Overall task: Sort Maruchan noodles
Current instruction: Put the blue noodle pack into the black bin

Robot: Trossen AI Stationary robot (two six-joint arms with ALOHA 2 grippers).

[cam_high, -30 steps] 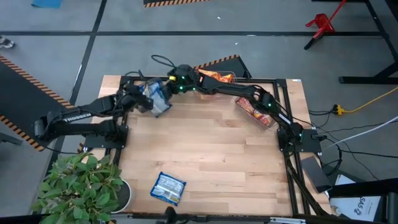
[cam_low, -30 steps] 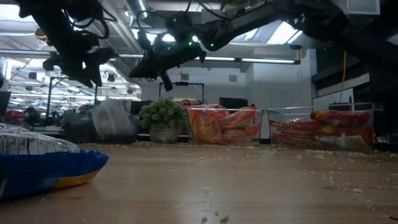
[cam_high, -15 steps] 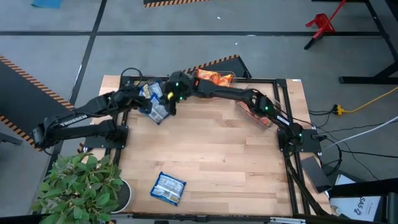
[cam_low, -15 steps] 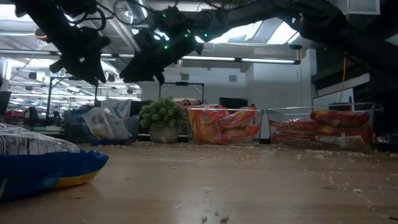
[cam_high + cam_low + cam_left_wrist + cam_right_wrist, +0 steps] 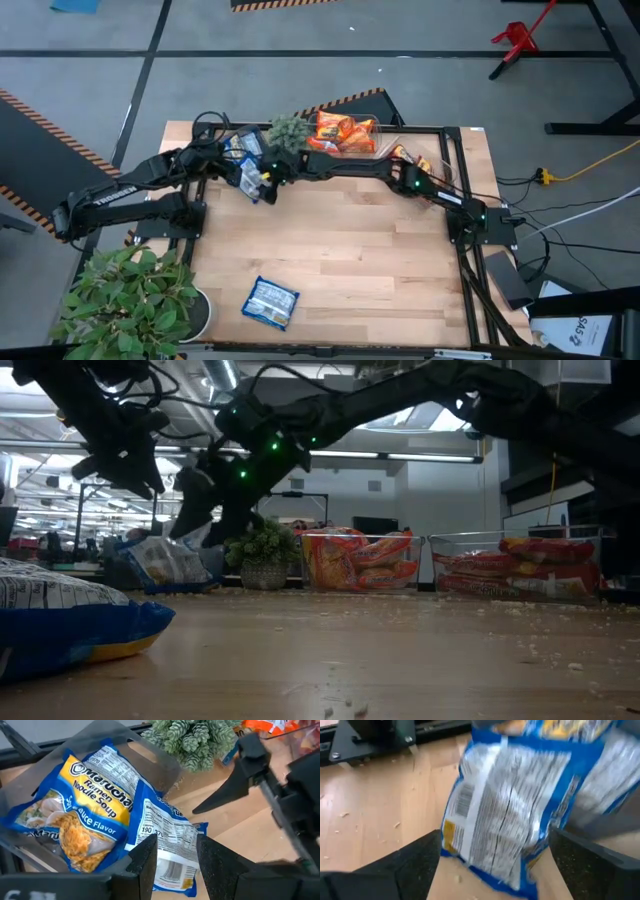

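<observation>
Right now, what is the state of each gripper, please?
Left gripper: open, above the blue packets, holding nothing.
Right gripper: open around a blue packet.

Blue Maruchan packets crowd far-left corner, one tilted over the edge; lone blue packet flat near front; orange packets and red packets far right.

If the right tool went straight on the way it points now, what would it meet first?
Probably the blue noodle packet hanging over the bin's edge: it lies directly ahead between the open fingers of the right tool, though depth is unclear.
</observation>
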